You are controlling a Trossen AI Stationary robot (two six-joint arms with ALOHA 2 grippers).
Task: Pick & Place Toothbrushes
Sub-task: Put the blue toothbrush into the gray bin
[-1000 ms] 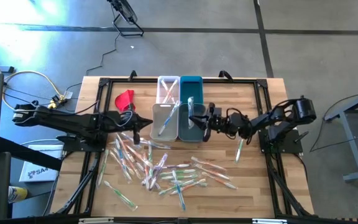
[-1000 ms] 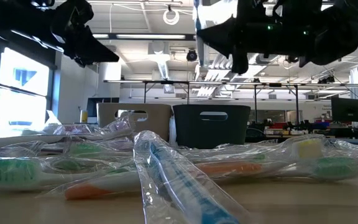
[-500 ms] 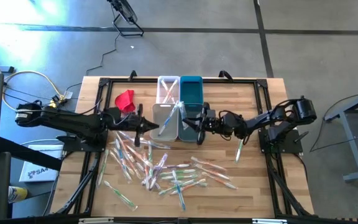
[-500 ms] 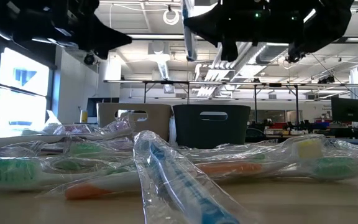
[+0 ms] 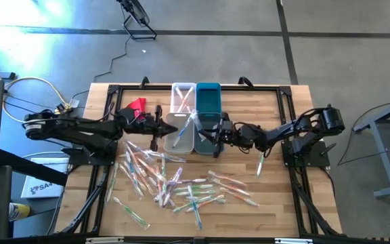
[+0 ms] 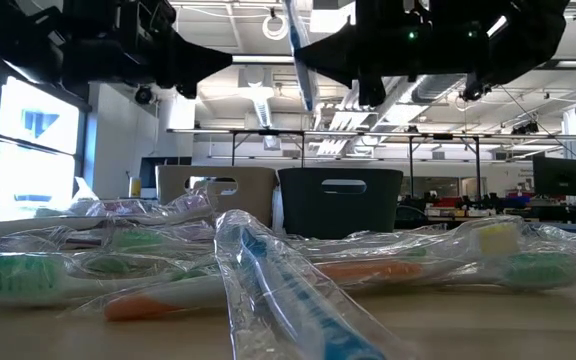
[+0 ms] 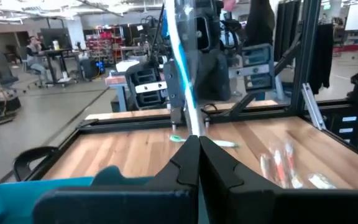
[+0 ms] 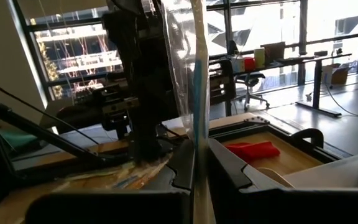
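Only the right gripper is clamped on a wrapped toothbrush — right gripper (image 5: 217, 135) at the grey bin's (image 5: 179, 139) 3 o'clock, left gripper (image 5: 156, 127) at its 9. Light, slippery wrappers — best pinched mid-handle.

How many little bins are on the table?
4. White bin and teal bin sit at the back; a clear-grey bin and a dark-grey bin sit just in front of them.

Legible text in my views is limited to one item; a white box (image 5: 38, 186) beside the table's left edge bears dark lettering, seemingly "SA4"; remaining characters are unreadable.
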